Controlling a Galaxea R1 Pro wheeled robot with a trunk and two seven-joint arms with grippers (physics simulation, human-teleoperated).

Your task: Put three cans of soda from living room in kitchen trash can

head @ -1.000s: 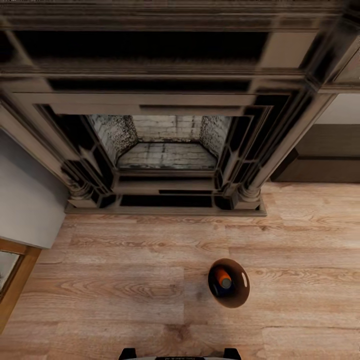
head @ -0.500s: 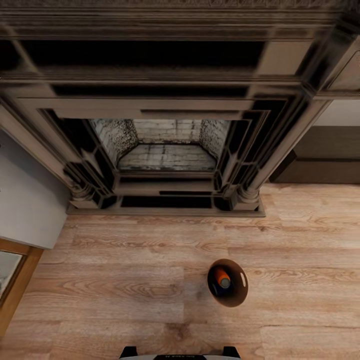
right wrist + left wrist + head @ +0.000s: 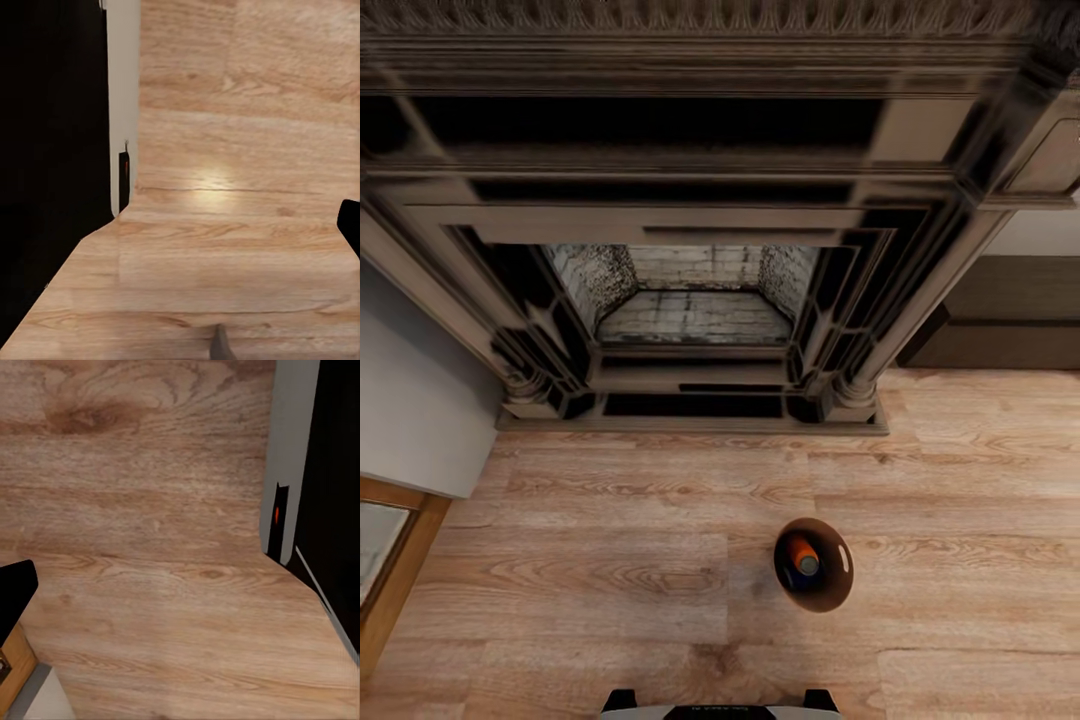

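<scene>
The tash can (image 3: 843, 583), a small round bin with a brown inside, stands on the light wood floor in front of the fireplace, just ahead of my base. Inside it lies an orange-red can of soda (image 3: 801, 549) with a silver top, and a dark shape beside it is too dim to identify. In the left wrist view a black finger tip (image 3: 11, 592) shows at the picture's edge over bare planks. In the right wrist view another black finger tip (image 3: 351, 223) pokes in at the edge. Neither view shows both fingers, so their spread is unclear.
The dark carved fireplace (image 3: 695, 300) with its brick hearth fills the far side. A grey wall (image 3: 410, 400) and a wood-framed panel (image 3: 395, 560) stand at the left, a dark low cabinet (image 3: 1010, 310) at the right. My base (image 3: 720, 710) edges in below.
The whole head picture has drifted slightly, so the camera moved. The bin and the can inside it have stayed where they were on the floor.
</scene>
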